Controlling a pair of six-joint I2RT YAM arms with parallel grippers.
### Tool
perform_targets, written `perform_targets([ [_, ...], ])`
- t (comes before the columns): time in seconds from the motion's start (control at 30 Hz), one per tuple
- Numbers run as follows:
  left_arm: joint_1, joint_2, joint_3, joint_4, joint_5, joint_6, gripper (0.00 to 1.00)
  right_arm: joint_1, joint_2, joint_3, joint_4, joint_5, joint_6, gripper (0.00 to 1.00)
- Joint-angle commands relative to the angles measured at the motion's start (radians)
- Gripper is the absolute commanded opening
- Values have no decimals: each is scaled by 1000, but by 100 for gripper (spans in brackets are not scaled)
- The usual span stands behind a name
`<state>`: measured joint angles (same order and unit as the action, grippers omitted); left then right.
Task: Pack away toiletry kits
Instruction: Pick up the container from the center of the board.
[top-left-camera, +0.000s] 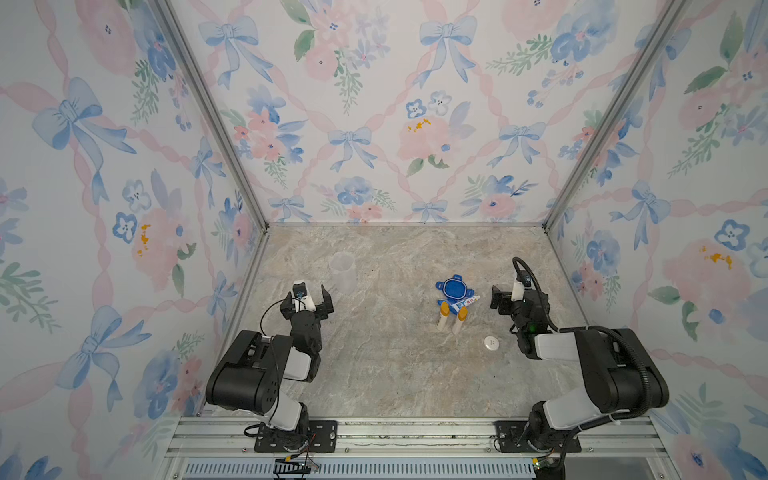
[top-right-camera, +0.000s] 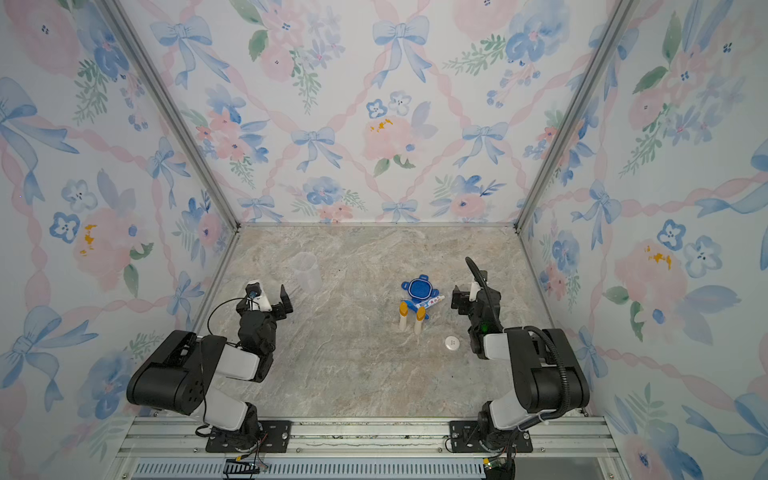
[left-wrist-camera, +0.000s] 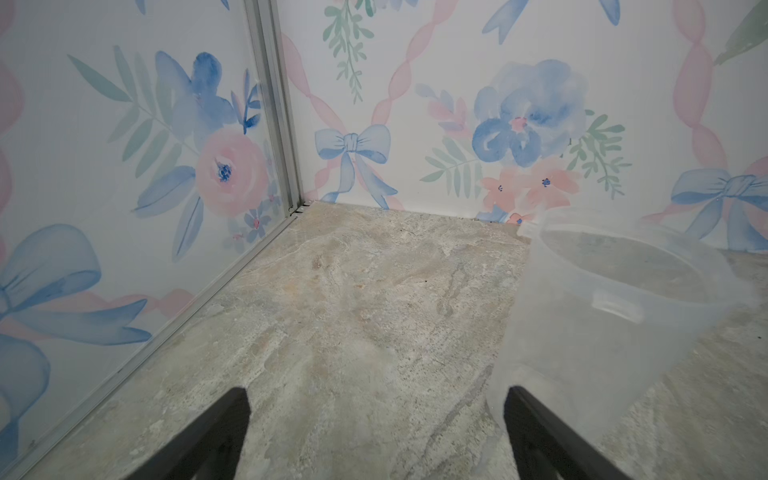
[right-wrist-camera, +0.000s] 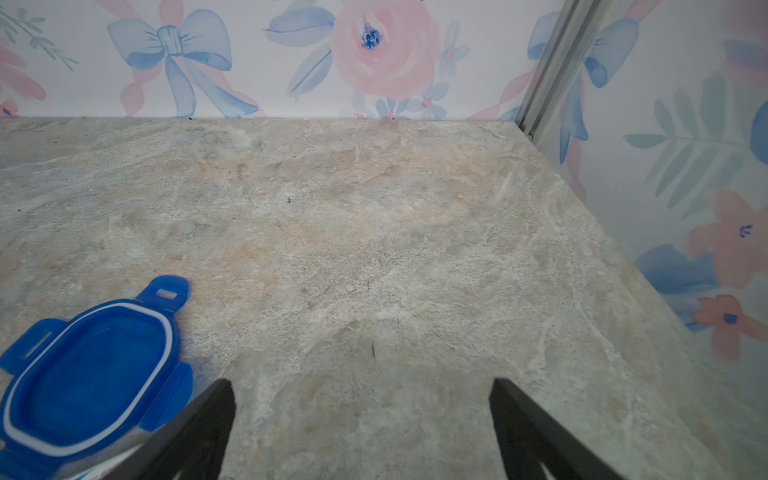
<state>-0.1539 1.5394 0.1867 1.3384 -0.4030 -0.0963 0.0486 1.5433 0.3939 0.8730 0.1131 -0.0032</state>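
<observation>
On the marbled tabletop (top-left-camera: 374, 374), between the two arms, everything to be packed sits off toward the right arm's side. Biggest of the loose things is the translucent cup (top-left-camera: 343, 271), standing upright near the left gripper (top-left-camera: 309, 297); in the left wrist view one finger seems to stand right at the cup's base, though I can't tell if it touches. That gripper is spread wide and has nothing in it.

The right gripper (top-left-camera: 497, 300) is likewise gaping and empty, and the blue lid (top-left-camera: 454, 287) lies flat just beside it, toward the centre of the table. The kit is huddled at the lid's near edge: the printed tube (top-left-camera: 468, 303) lies crosswise, resting against the lid's edge, its long axis pointing roughly at the right gripper. The two orange-capped tubes (top-left-camera: 443, 316) stand upright side by side just below it, caps on top. The small white disc (top-left-camera: 491, 343) sits apart from them, nearer the right arm's forearm.

So the right arm is plainly the nearer one for every piece, and the cup that looks the likely container is across the table by the left arm. I'd judge the printed tube needs the right jaws turned across its length, since it points nearly straight at them now.
</observation>
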Motion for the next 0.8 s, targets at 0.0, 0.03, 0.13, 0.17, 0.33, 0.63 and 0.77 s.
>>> perform_targets([
  [0.0, 2, 7, -6, 21, 5, 19, 98, 6, 1, 2, 23, 4, 5, 97],
  [0.03, 2, 7, -7, 21, 4, 18, 98, 6, 1, 2, 23, 5, 6, 97],
  [0.13, 2, 8, -7, 19, 4, 19, 98, 6, 1, 3, 23, 5, 5, 97],
  [0.17, 2, 8, -6, 20, 5, 19, 98, 6, 1, 2, 23, 5, 6, 97],
  [0.33, 2, 8, -6, 20, 5, 18, 98, 6, 1, 2, 23, 5, 5, 97],
  [0.63, 5, 7, -6, 21, 11, 17, 98, -11, -1, 1, 21, -27, 17, 97],
  [0.77, 21, 7, -6, 20, 47, 11, 98, -10, 1, 0, 23, -31, 12, 97],
])
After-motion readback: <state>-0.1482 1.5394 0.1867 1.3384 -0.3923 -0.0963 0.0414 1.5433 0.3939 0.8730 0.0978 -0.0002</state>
